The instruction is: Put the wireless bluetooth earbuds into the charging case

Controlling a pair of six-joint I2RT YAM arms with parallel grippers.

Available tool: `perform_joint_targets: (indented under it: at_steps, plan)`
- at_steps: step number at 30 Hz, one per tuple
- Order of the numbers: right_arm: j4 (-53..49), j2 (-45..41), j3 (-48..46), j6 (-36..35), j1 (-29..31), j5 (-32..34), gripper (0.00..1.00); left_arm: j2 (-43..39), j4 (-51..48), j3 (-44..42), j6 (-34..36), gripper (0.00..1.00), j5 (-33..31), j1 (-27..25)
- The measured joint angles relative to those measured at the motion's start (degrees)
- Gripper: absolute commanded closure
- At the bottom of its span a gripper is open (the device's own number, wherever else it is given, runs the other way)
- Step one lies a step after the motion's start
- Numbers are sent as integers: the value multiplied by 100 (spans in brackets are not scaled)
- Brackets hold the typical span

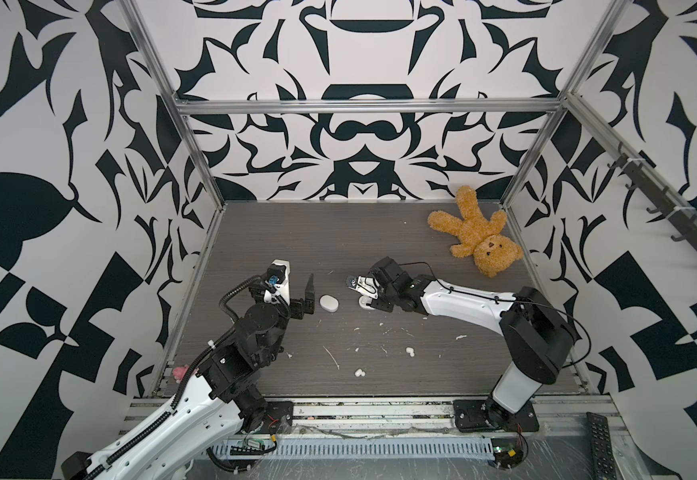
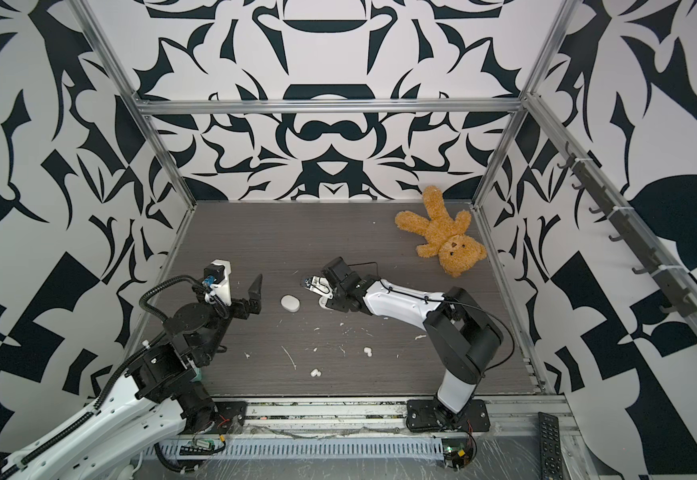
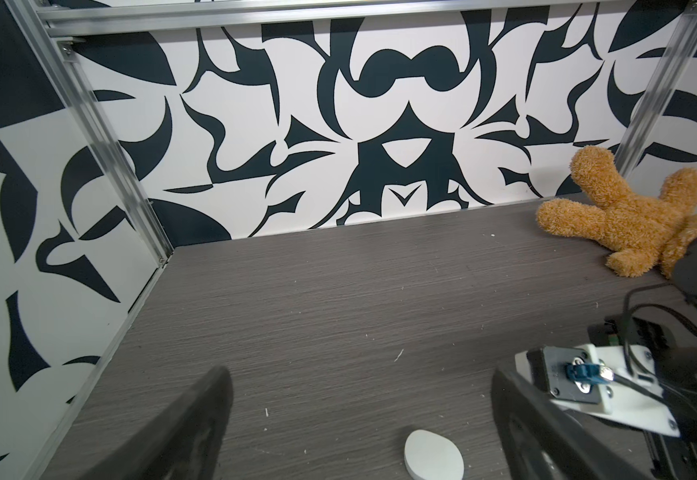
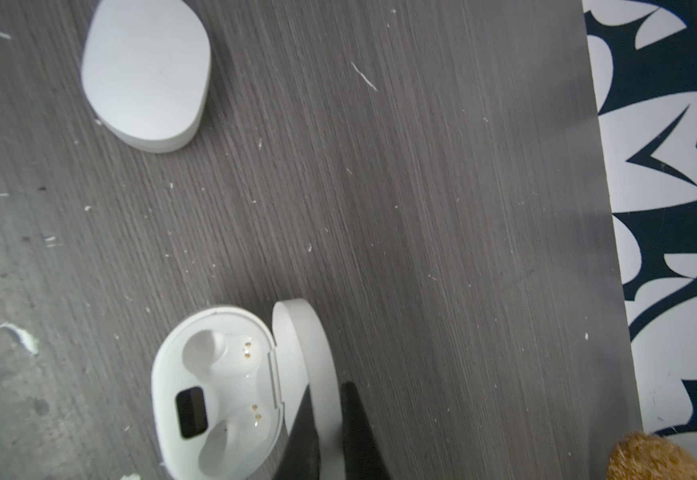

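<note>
My left pincer (image 1: 308, 298) hangs released just beside the closed case (image 1: 329, 303), my right pincer (image 4: 329, 395) is clenched on the lid (image 4: 309, 332) of the open case (image 4: 213, 395) on that closed case's far side, and the earbuds (image 1: 359, 372) lie loose on the counter (image 1: 255, 249), well apart from it toward the arm bases.

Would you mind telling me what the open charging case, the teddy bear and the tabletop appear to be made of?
Open charging case: likely moulded plastic, smooth white, with glossy highlights in its wells and small gold-coloured contacts.
Teddy bear: plush fabric, matte tan, fuzzy pile at its outline.
Tabletop: probably wood-look laminate, matte grey with fine straight grain lines.
</note>
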Motion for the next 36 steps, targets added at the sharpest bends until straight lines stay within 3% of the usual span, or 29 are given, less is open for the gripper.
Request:
perform_joint_targets:
  at_steps: [22, 29, 36]
  plan:
    - [164, 490, 48, -424, 0, -264, 100, 160, 11, 0, 4, 1, -26, 0]
    - [236, 487, 48, -409, 0, -293, 80, 162, 13, 0, 4, 1, -9, 0]
    - [232, 461, 48, -374, 0, -350, 69, 162, 15, 0, 4, 1, -7, 0]
